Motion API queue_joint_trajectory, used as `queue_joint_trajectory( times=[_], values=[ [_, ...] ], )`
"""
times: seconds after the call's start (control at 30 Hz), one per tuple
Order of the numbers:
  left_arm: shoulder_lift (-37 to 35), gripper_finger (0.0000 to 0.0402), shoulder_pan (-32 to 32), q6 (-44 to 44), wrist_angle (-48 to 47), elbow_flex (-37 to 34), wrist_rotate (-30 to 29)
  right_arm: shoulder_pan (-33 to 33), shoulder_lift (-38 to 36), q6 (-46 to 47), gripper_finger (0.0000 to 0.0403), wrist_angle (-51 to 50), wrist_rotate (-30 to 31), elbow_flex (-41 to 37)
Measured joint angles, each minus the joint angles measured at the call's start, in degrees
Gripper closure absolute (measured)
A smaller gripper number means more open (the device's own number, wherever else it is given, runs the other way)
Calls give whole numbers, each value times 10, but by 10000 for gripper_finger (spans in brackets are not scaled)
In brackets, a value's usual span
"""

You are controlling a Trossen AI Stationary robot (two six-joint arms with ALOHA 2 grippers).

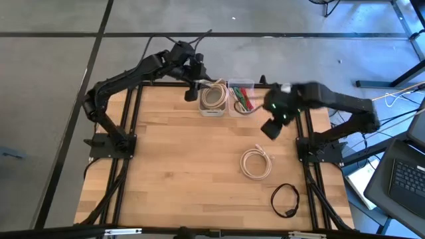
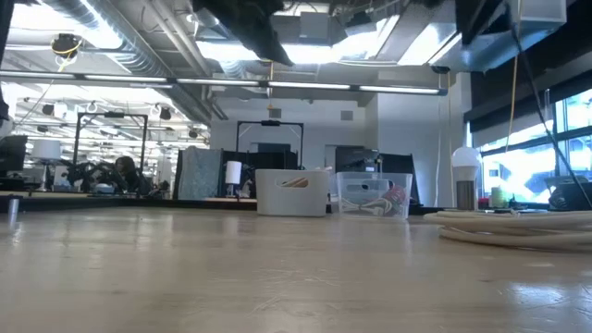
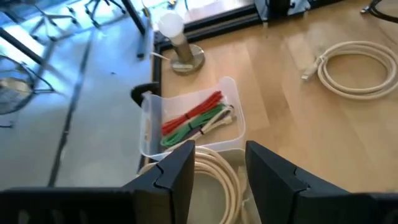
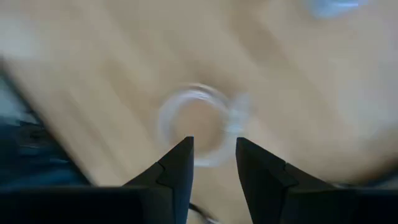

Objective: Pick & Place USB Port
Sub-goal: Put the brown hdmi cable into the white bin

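- Left tool point(image 3: 217, 177) is held over the white bin point(image 1: 212, 99), fingers apart, nothing gripped; a cream cable coil is seen inside, presumably just deposited.
- Right tool point(image 4: 214, 165), fingers apart and empty, is positioned above the white cable coil point(image 1: 256, 162) on the desk point(image 1: 179, 166), likely next.
- Black cable point(image 1: 285, 199) lies near the desk's front edge.
- Wooden desk; open office behind.

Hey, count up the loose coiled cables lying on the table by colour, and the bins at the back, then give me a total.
White coiled cable: 1
Black coiled cable: 1
White bin, holding a cream cable coil: 1
Clear bin, holding red and green cables: 1
Total: 4
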Motion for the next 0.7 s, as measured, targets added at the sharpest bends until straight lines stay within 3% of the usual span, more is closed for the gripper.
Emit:
queue_joint_trajectory(
  times=[0.07, 0.23, 0.33, 0.5, 0.6, 0.7],
  values=[
    [-9, 265, 0, -5, 1, 0, -13, 53, -25, 80, 280, 50, 11, -32],
    [-12, 270, 5, -13, 1, 0, -19, 178, -69, 303, 280, 88, 128, -138],
    [-11, 274, 6, 5, 2, 0, -22, 221, -71, 376, 280, 152, 156, -210],
    [-9, 277, 6, 19, 27, 0, -24, 229, -47, 368, 272, 259, 106, -312],
    [-9, 275, 6, 19, 34, 0, -24, 220, -29, 349, 244, 315, 61, -355],
    [-9, 275, 6, 19, 39, 0, -23, 211, -18, 340, 205, 329, 54, -381]
  ],
)
